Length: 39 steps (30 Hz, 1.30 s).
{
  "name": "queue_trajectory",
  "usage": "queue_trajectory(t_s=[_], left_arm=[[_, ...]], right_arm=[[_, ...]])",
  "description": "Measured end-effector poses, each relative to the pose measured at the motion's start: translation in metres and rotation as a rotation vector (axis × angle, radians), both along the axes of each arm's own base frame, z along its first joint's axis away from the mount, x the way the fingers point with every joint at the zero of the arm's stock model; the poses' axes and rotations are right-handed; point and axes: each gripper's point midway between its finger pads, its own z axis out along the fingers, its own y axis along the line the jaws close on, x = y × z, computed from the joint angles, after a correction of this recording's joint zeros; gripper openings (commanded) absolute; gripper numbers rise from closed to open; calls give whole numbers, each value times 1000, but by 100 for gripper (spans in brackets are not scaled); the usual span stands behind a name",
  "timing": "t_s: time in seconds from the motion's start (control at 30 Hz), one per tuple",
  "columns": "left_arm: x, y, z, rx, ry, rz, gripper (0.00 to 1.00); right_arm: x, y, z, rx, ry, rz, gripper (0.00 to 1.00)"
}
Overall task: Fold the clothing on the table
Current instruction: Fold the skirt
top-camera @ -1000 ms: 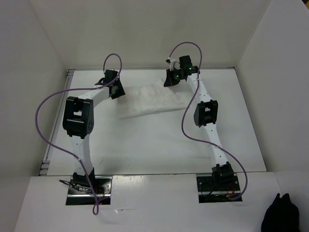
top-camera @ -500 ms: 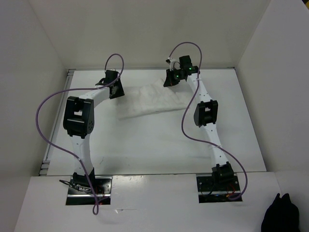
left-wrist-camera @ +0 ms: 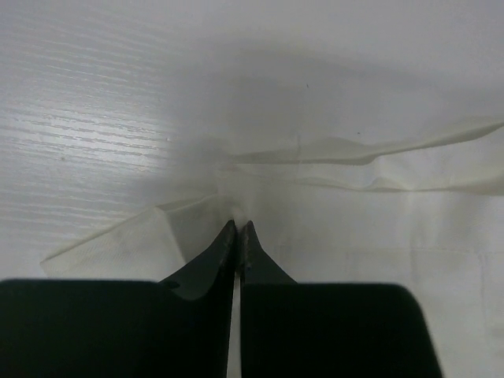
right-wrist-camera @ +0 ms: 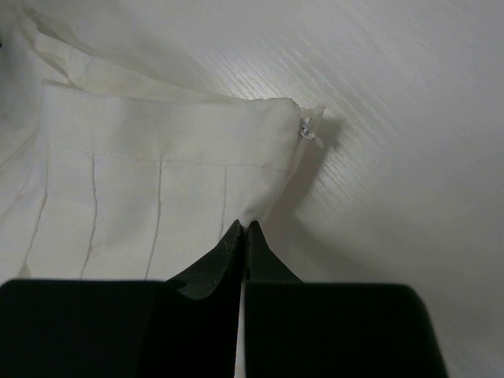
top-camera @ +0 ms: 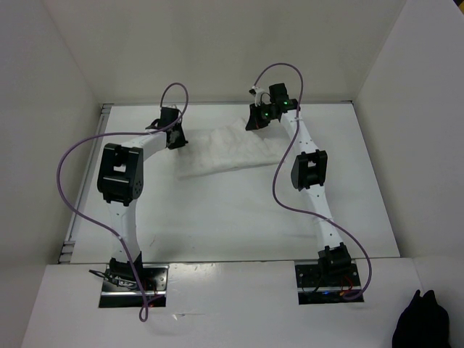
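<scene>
My left end effector [left-wrist-camera: 238,224] has just closed, pinching the clothing [top-camera: 232,148] at its left edge; the right end effector [right-wrist-camera: 242,226] pinches its right corner. It lies upper centre on the desk [top-camera: 217,217], ready for lifting, I judge.

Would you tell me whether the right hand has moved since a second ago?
No. The right hand sits at the same spot near the far edge of the table, shut on the clothing.

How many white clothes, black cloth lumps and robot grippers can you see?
White clothing: 1
Black fabric lump: 1
Grippers: 2 (left gripper, right gripper)
Total: 4
</scene>
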Motion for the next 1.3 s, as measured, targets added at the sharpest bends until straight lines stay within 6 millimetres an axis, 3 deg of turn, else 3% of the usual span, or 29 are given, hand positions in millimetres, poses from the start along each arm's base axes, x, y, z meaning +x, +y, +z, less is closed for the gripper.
queue_trajectory(t_s=[0.2, 0.33, 0.5, 0.73, 0.87, 0.97, 1.1, 1.17, 1.3], left_arm=[[4, -3, 4, 21, -26, 9, 0], [-2, -7, 15, 42, -50, 4, 0], [-11, -21, 62, 58, -138, -47, 0], [-35, -61, 139, 38, -299, -159, 0], [-51, -69, 140, 38, -302, -202, 0], [-58, -67, 127, 40, -272, -210, 0], [-64, -70, 124, 32, -258, -248, 0], [-67, -74, 133, 29, -277, -270, 0], [-84, -84, 162, 16, -330, -323, 0]], right_arm=[[0, -3, 2, -12, 3, -17, 0], [-1, -8, 19, -16, -8, -27, 0], [-17, -25, 60, -14, 6, -25, 0], [-37, -67, 127, 0, 2, -63, 0], [-52, -80, 166, 21, -13, -75, 0], [-78, -78, 188, 39, 26, -57, 0], [-132, -74, 194, 65, 147, -14, 0], [-161, -74, 188, 79, 202, 2, 0], [-212, -77, 158, 80, 286, -14, 0]])
